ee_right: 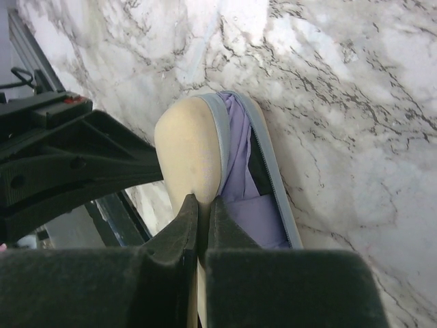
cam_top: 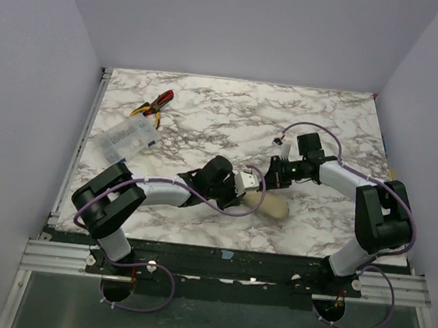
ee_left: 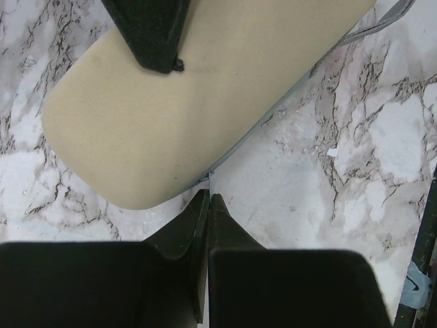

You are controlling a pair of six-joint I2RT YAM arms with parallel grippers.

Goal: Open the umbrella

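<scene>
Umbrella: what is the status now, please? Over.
Left end effector shut at sleeve seam. Right end effector shut on sleeve edge. Umbrella folded inside sleeve, zip partly open. Sleeve blocks opening.

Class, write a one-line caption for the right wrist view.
Right gripper pinches the cream sleeve beside its open zip, lavender umbrella showing inside, on a marble table.
</scene>
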